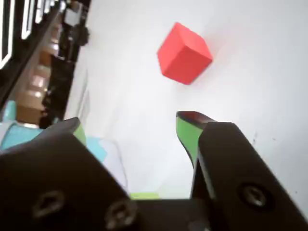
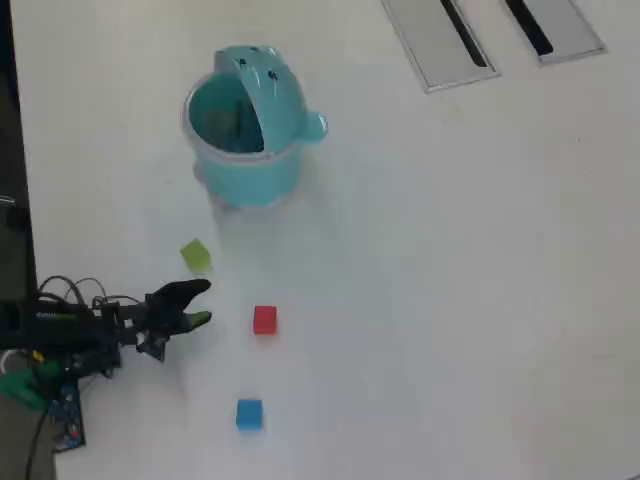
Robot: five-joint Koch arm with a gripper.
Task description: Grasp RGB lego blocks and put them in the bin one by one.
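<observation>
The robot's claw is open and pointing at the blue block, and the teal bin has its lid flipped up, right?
Almost. The gripper is open, but it points at the red block, not the blue block, which sits farther off, as the overhead view shows. The bin does have its lid up.

I'm scanning both views for anything to read and I get nothing: no words, brands or numbers. The bin (image 2: 245, 165) lid carries only a cartoon face, no letters. The red block (image 1: 184, 54), yellow-green block (image 2: 196, 256) and blue block (image 2: 249, 414) are plain, and the surface (image 2: 450, 300) is unmarked.
</observation>
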